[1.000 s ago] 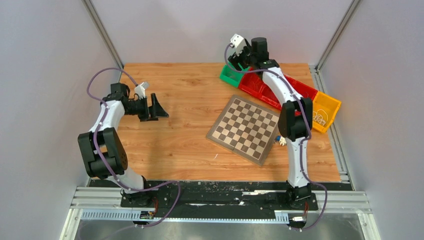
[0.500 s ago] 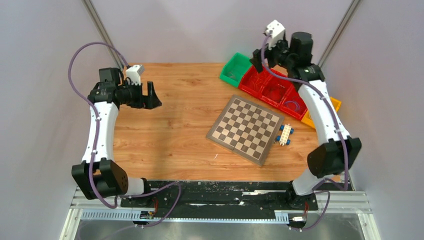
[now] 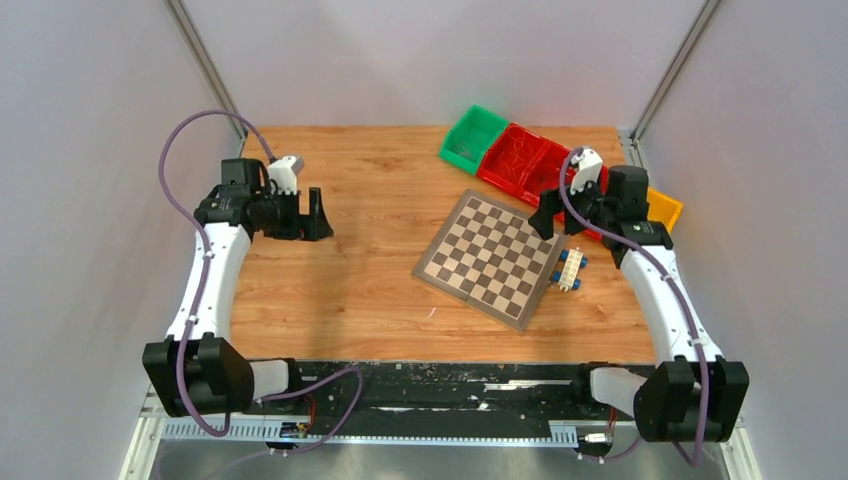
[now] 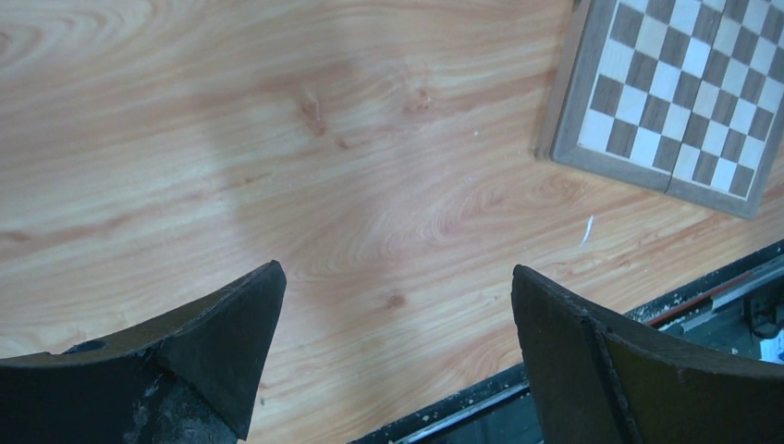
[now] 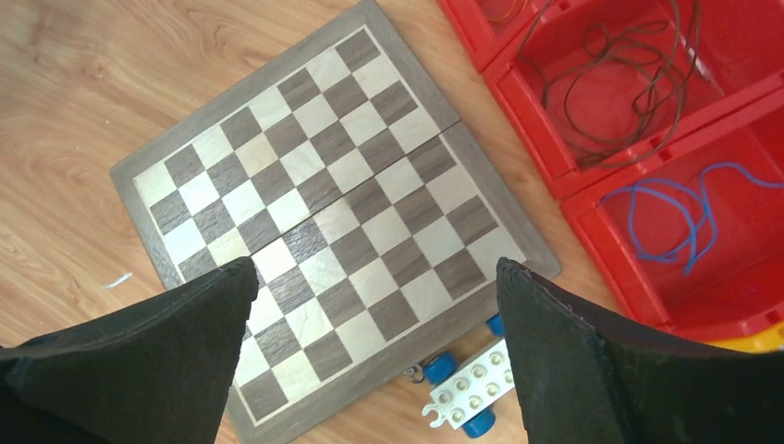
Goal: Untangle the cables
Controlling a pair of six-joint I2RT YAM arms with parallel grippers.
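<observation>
The cables lie in a row of red bins [image 3: 503,176] at the back right. In the right wrist view, a loose tangle of thin dark brownish cables [image 5: 619,88] fills one red compartment [image 5: 515,111]. A thin blue cable [image 5: 679,208] lies in the compartment beside it. My right gripper [image 3: 550,216] [image 5: 374,277] hangs open and empty over the right edge of the chessboard [image 5: 324,194], short of the bins. On the left, my left gripper [image 3: 324,214] [image 4: 398,287] is open over bare wood, holding nothing.
The folding chessboard [image 3: 490,258] lies at the table's middle right. A white toy block with blue wheels [image 3: 570,268] [image 5: 467,393] rests at its right corner. A green bin [image 3: 470,140] and a yellow bin [image 3: 667,208] flank the red ones. The table's near edge shows in the left wrist view.
My right arm has swung back from above the bins and moved over the chessboard's right edge. The left gripper has shifted a little nearer and stayed open.
</observation>
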